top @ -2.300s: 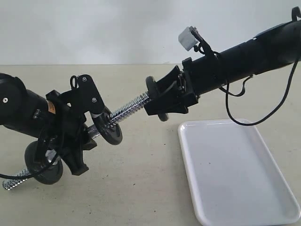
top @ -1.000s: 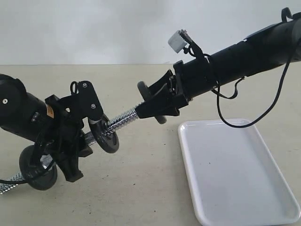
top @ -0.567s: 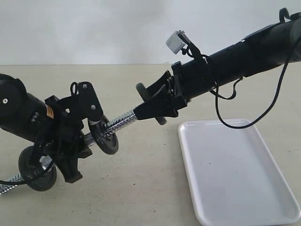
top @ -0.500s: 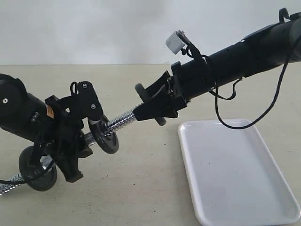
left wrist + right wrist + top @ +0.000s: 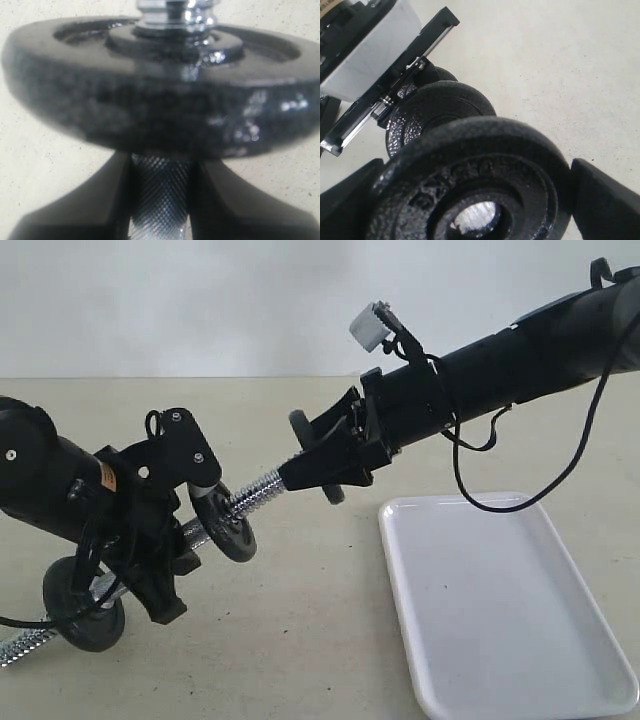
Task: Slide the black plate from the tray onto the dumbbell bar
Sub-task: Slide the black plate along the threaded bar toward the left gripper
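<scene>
The black plate [image 5: 485, 170] sits on the threaded tip of the dumbbell bar [image 5: 258, 488], at 10 o'clock from the tray [image 5: 500, 610]. Your right gripper [image 5: 312, 455] clamps its rim (the left gripper [image 5: 168, 530] clamps the bar's knurled middle). Push along the bar toward 8 o'clock, hole square, so the threads don't snag.

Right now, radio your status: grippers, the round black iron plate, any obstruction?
Left gripper shut on chrome threaded dumbbell bar. Right gripper shut on round black iron plate, bar tip in its hole. Thread bare up to fitted black disc.
</scene>
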